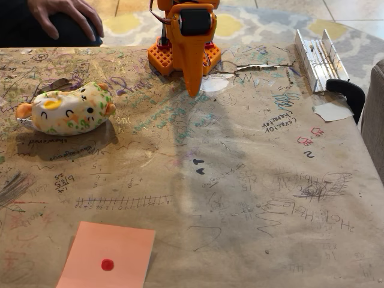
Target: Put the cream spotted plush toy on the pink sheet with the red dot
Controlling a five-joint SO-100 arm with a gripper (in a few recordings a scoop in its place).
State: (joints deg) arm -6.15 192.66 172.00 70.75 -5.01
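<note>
My tool [192, 90] hung point-down at the back of the worktop [252, 198], a smooth orange plastic wedge tapering to one tip; its fingers looked pressed together with nothing between them. It stood over my ribbed orange base [163, 59].

One cream spotted plush toy [69, 109] lay on its side at the left, well apart from my tool: a soft, rounded oval with orange and green spots, small orange ears and a drawn face.

One pink sheet with the red dot [108, 255] lay flat at the near edge, a matte paper rectangle with a single small round dot near its middle, bare of the toy.

The worktop wore brown paper, creased and covered in pen scribbles. One ridged metal U-shaped channel lay at the right rear, with one white paper scrap [332, 111] near it. A person's hand [63, 15] rested behind the worktop.
</note>
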